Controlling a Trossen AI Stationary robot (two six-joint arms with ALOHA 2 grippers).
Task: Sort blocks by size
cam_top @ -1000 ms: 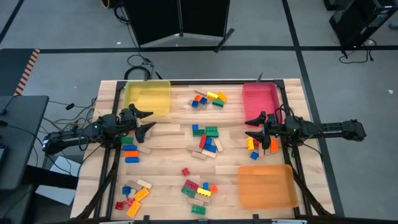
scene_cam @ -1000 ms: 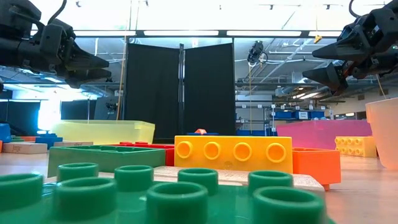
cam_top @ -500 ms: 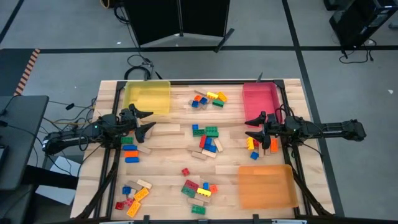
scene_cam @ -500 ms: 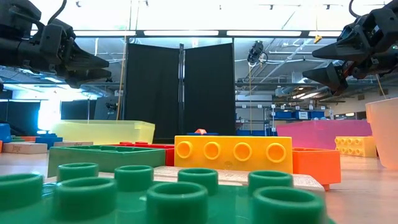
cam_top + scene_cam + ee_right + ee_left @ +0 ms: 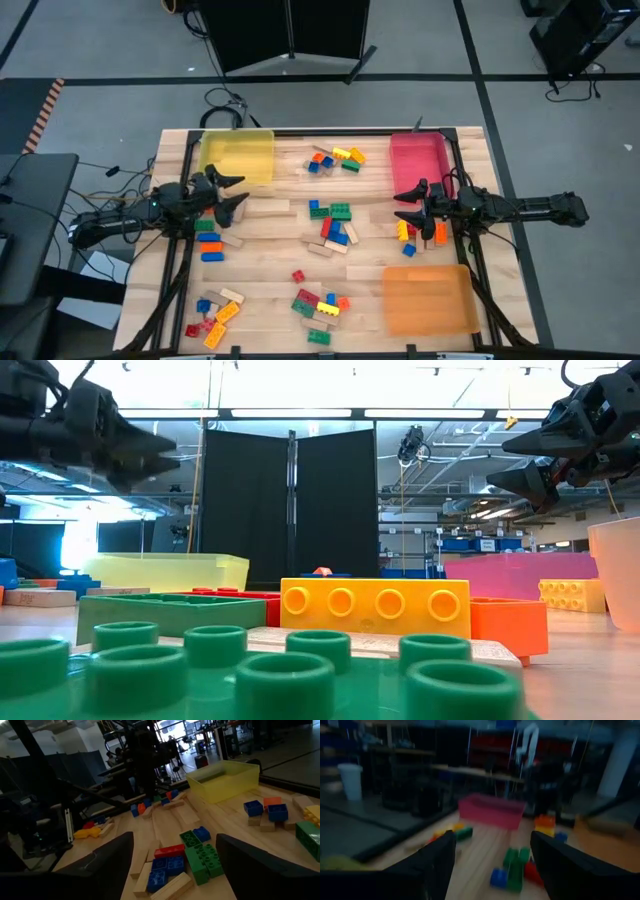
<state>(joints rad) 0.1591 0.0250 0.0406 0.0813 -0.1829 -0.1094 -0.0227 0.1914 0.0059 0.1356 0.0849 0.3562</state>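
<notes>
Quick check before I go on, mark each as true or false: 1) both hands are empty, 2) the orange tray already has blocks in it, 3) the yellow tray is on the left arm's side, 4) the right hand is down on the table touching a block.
1) Both hands are empty: true. The left hand and the right hand are open and hold nothing.
2) The orange tray has blocks in it: false. No block shows inside it.
3) The yellow tray is on the left arm's side: true. The red tray is on the right arm's side.
4) The right hand touches a block: false. In the low view it hangs well above the table.
</notes>
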